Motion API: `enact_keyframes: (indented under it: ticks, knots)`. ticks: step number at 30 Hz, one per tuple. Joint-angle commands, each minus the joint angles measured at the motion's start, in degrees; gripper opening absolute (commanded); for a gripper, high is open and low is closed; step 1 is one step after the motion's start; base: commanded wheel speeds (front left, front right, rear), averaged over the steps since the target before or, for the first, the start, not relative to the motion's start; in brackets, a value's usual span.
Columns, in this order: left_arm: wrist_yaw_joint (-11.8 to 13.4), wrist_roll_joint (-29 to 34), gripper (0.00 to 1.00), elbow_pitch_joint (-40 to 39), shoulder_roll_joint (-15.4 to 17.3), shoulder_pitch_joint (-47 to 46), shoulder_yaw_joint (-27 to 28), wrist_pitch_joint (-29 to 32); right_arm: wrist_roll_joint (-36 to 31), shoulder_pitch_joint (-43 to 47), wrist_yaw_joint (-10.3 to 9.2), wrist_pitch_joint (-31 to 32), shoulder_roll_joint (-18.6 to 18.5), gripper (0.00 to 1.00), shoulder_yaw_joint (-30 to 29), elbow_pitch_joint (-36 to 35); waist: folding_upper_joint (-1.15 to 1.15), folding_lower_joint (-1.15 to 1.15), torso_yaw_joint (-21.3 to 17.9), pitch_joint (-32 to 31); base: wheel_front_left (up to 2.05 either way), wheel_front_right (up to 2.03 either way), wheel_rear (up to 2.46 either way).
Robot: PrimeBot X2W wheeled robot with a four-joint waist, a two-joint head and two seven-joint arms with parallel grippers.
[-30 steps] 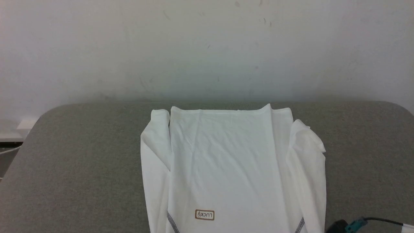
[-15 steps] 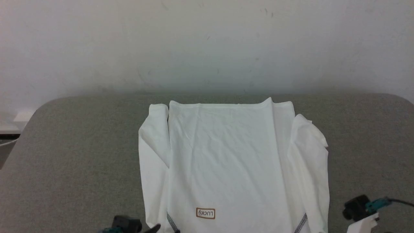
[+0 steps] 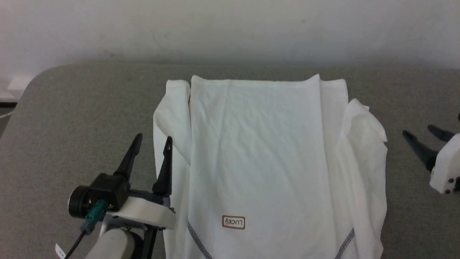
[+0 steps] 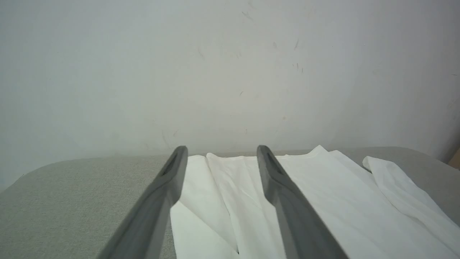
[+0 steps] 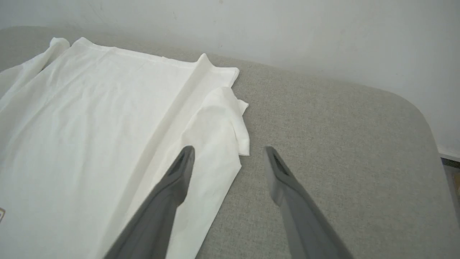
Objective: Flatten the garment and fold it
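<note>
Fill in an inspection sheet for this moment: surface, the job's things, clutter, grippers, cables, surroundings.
Surface: grey fabric-covered table with rounded corners.
Job's things: white T-shirt lying spread out, a smooth centre panel over looser side layers; right sleeve rumpled; brown label near the close edge.
Clutter: nothing seen.
Grippers: left gripper open, at the T-shirt's left edge, contact unclear; right gripper open, to the right of the T-shirt, holding nothing.
Cables: black cable with a teal plug at the left wrist.
Surroundings: pale scuffed wall behind the table.
</note>
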Motion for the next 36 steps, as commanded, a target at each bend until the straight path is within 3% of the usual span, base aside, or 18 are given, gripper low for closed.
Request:
enact_keyframes:
  ticks: [1, 4, 13, 26, 27, 28, 29, 36]
  knots:
    - [0.46, 1.38, 1.00, -0.76, -1.35, -1.03, 0.91, -0.26, -1.11, -2.31, -0.04, 0.29, 0.72, 1.00, -0.31, 1.60, -0.01, -0.02, 2.73, 6.05, 0.00, 0.00, 0.00]
    - [0.09, 3.81, 1.00, -1.95, -4.21, -0.88, 2.65, -0.30, -2.84, -8.02, -0.04, 2.12, 1.89, 1.00, -1.41, 6.84, -0.01, -0.02, 4.29, 9.30, 0.00, 0.00, 0.00]
    - [-4.35, 7.66, 1.00, -1.98, -9.33, -0.79, 6.79, -0.32, -6.37, -20.85, -0.04, 6.01, 2.22, 1.00, -0.32, 22.18, -0.01, -0.02, 8.65, 14.63, 0.00, 0.00, 0.00]
    - [-8.89, 10.81, 1.00, -0.14, -13.80, 0.14, 10.98, -0.32, -7.08, -22.19, -0.04, 4.89, 0.64, 1.00, 9.01, 33.22, -0.01, -0.02, 9.77, 15.31, 0.00, 0.00, 0.00]
    - [-9.15, 11.06, 1.00, 0.02, -14.05, 0.17, 11.26, -0.32, -6.71, -22.13, -0.04, 4.73, 0.67, 0.69, 9.49, 33.82, -0.01, -0.02, 9.64, 15.32, 0.00, 0.00, 0.00]
    - [-9.41, 11.27, 1.00, 0.27, -14.27, 0.21, 11.50, -0.32, -6.47, -22.11, -0.04, 4.42, 0.65, 0.21, 10.03, 34.26, -0.01, -0.02, 9.48, 15.27, 0.00, 0.00, 0.00]
    - [-9.66, 11.48, 1.00, 0.52, -14.47, 0.26, 11.74, -0.32, -6.39, -22.17, -0.04, 3.96, 0.56, 0.00, 10.60, 34.58, -0.01, -0.02, 9.26, 15.17, 0.00, 0.00, 0.00]
    - [-11.33, 12.49, 1.00, 2.49, -15.52, 1.00, 13.16, -0.32, -5.30, -23.45, -0.04, -2.88, 0.01, 0.00, 9.70, 36.83, -0.01, -0.02, 7.31, 12.10, 0.00, 0.00, 0.00]
